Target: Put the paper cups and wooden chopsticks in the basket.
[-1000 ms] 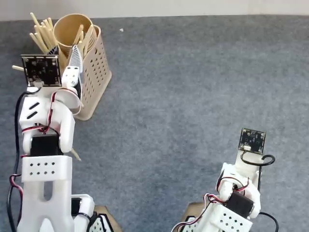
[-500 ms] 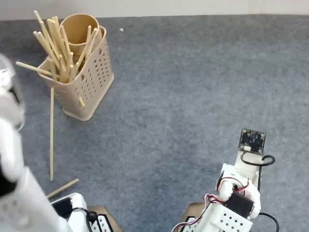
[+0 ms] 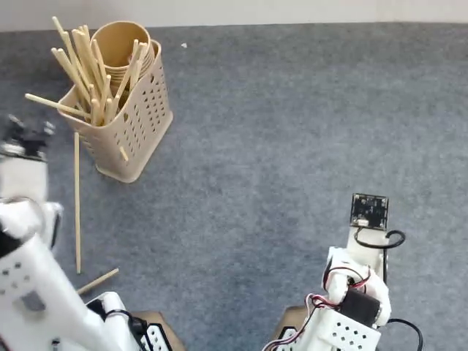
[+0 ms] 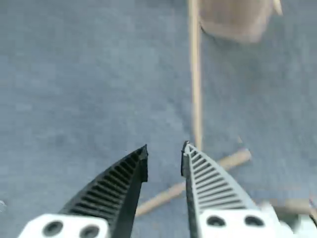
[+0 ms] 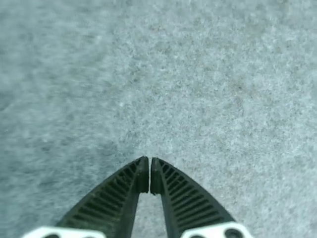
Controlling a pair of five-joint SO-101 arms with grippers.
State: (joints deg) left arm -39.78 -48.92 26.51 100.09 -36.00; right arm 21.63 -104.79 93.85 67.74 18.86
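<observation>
A beige perforated basket (image 3: 139, 121) stands at the table's far left and holds stacked paper cups (image 3: 119, 42) and a bundle of wooden chopsticks (image 3: 80, 69). One long chopstick (image 3: 77, 205) lies on the carpet beside the basket, and a second chopstick (image 3: 97, 281) lies nearer the front. In the left wrist view my left gripper (image 4: 164, 148) hangs open over the carpet with nothing in it. Its tips are just short of the long chopstick (image 4: 194, 74) and above the second chopstick (image 4: 208, 173). My right gripper (image 5: 149, 162) is shut and empty over bare carpet.
The left arm (image 3: 25, 241) stands at the table's left edge and the right arm (image 3: 358, 278) at the front right. Grey carpet (image 3: 292, 131) covers the table. The basket's base (image 4: 233, 20) lies beyond the left gripper.
The left arm has swung away from the basket to the left edge. A long chopstick now lies on the carpet beside the basket. The right arm has shifted slightly.
</observation>
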